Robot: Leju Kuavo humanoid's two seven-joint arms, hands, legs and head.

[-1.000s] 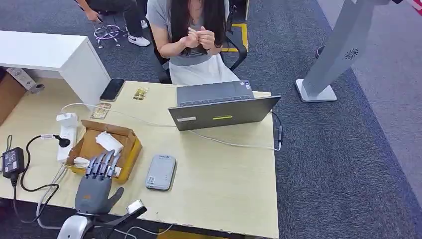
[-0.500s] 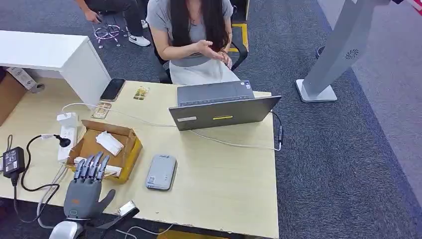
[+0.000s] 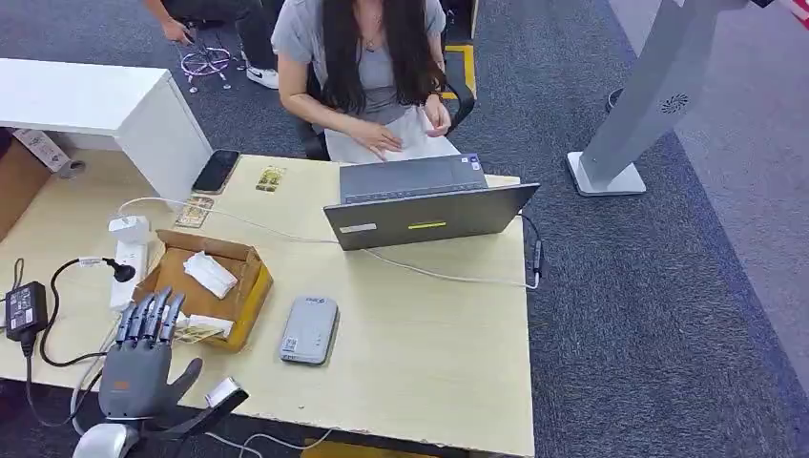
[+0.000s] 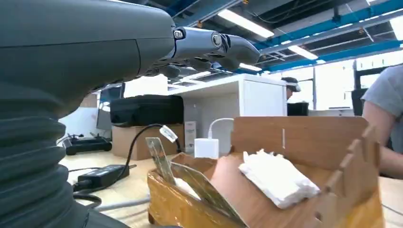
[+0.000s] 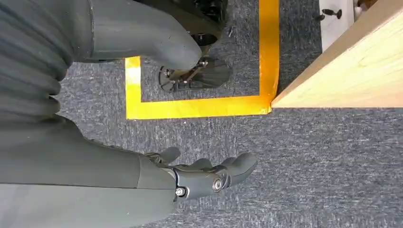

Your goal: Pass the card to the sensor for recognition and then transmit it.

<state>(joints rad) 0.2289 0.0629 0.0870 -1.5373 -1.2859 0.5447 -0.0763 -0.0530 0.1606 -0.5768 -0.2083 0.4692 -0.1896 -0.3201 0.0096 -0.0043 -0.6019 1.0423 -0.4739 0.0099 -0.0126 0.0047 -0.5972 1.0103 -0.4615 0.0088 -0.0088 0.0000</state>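
Note:
Cards (image 3: 201, 330) lean in the near corner of an open cardboard box (image 3: 244, 289) on the table's left side. Up close, those cards (image 4: 160, 157) stand tilted against the box wall (image 4: 304, 138). My left hand (image 3: 141, 355) hovers flat with its fingers spread, just in front of the box's near left corner, and it holds nothing. The same hand (image 4: 204, 45) is above the cards in the left wrist view. The grey sensor (image 3: 309, 330) lies flat to the right of the box. My right hand (image 5: 209, 176) hangs empty beside the table over the carpet.
An open laptop (image 3: 429, 206) faces a seated person (image 3: 367, 57) at the far edge. A phone (image 3: 216, 171), two loose cards (image 3: 194, 212), a power strip (image 3: 127, 250), an adapter (image 3: 23, 309) and cables lie on the left. White tissue (image 4: 278, 178) sits in the box.
My left hand has drawn back toward me and to the left, off the box's near edge. The person has lowered both hands from chest height to the lap.

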